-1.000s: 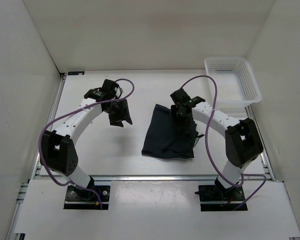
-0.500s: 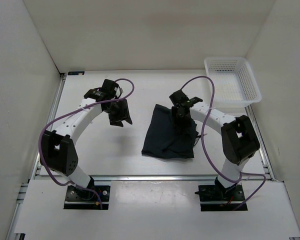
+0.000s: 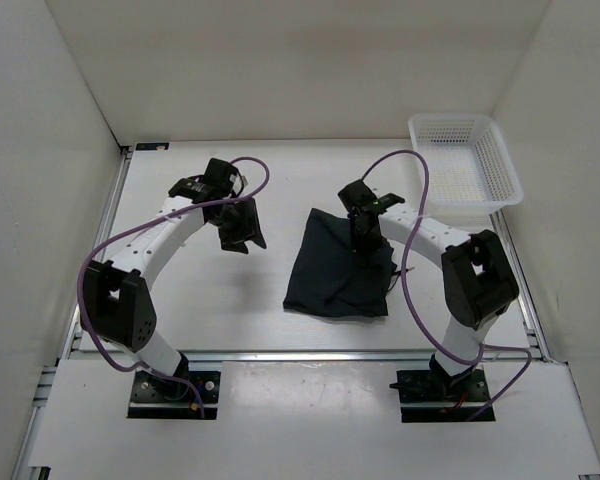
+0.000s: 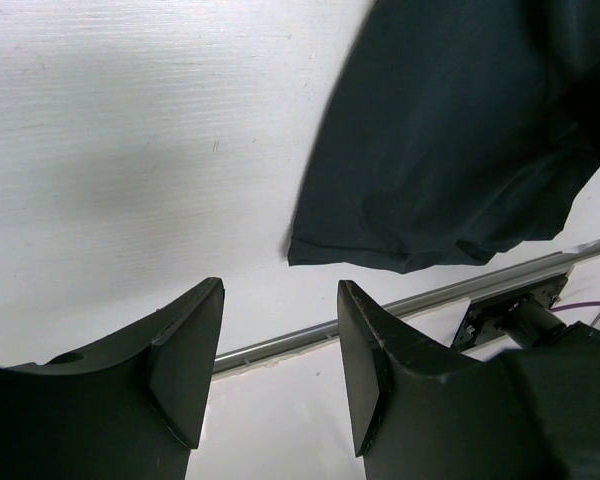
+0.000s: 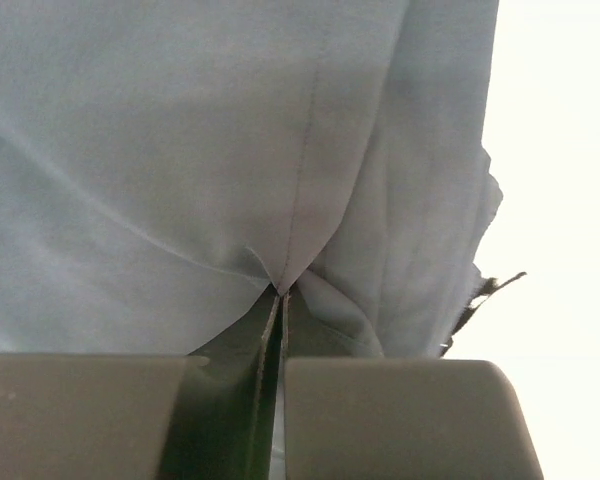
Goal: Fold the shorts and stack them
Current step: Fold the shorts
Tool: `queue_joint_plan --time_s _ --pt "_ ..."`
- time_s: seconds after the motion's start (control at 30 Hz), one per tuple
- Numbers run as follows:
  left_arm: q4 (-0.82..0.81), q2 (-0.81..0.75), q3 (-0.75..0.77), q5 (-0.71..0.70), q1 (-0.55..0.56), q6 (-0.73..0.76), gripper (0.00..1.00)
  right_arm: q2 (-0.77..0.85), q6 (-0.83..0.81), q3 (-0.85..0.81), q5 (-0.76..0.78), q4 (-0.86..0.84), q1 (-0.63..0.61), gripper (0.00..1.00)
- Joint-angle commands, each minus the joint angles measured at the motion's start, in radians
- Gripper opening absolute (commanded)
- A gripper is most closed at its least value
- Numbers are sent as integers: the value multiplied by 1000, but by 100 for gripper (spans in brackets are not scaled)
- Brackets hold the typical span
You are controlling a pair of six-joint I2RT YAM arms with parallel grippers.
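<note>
The dark navy shorts (image 3: 332, 268) lie folded into a rough rectangle on the white table, right of centre. They also show in the left wrist view (image 4: 450, 140) and fill the right wrist view (image 5: 210, 150), washed out to pale grey. My right gripper (image 3: 363, 234) is down on their upper part, its jaws pressed together on a pinch of cloth at a seam (image 5: 281, 290). My left gripper (image 3: 239, 236) hangs open and empty over bare table, well to the left of the shorts; both fingers (image 4: 185, 350) show with a wide gap.
A white mesh basket (image 3: 492, 168) stands at the far right corner. White walls close in the table on three sides. A metal rail (image 3: 300, 352) runs along the near edge, with the arm bases on its near side.
The right gripper has shifted slightly down and back on the shorts, and its arm has swung a little left. The left arm has barely moved.
</note>
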State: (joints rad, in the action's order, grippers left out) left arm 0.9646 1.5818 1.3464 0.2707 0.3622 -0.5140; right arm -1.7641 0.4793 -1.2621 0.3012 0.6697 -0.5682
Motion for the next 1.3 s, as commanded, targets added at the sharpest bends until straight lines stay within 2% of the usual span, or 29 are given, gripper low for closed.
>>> queue_joint_plan --time_s 0.0,0.17,0.2,0.23,0.27,0.3,0.43,0.57,0.73,0.8,0.9,0.97,1.07,1.27 --pt "-21 -16 -9 16 4 -3 61 40 -16 -55 105 39 11 0" --pt "-21 -3 -9 7 33 -3 61 6 -25 -112 226 25 92 2" --pt "-21 9 -9 7 34 -3 61 -9 -25 -126 227 25 105 9" --pt "-30 9 -9 7 43 -3 61 -35 -25 -157 227 25 117 37" --pt "-30 20 -9 7 43 -3 61 -44 -37 -174 204 36 126 50" --pt "-30 20 -9 7 43 -3 61 -44 -38 -186 191 36 126 53" --pt "-39 20 -20 7 52 -3 62 27 -38 -152 179 36 126 53" --pt "-49 47 -20 28 73 9 62 126 -19 -45 139 36 126 48" --pt "-58 133 -20 18 136 9 63 300 13 144 -121 -16 107 48" --pt "-81 142 -33 18 136 -4 63 348 50 211 -225 -68 50 36" --pt "-93 142 -33 18 136 -14 63 348 71 222 -241 -91 -62 23" --pt "-93 129 -42 18 136 -14 63 325 81 213 -199 -75 -100 23" --pt "-93 92 -53 9 136 -14 63 340 105 222 -154 -26 -122 34" --pt "-93 90 -72 -11 136 -24 63 408 127 287 -83 -35 -160 34"
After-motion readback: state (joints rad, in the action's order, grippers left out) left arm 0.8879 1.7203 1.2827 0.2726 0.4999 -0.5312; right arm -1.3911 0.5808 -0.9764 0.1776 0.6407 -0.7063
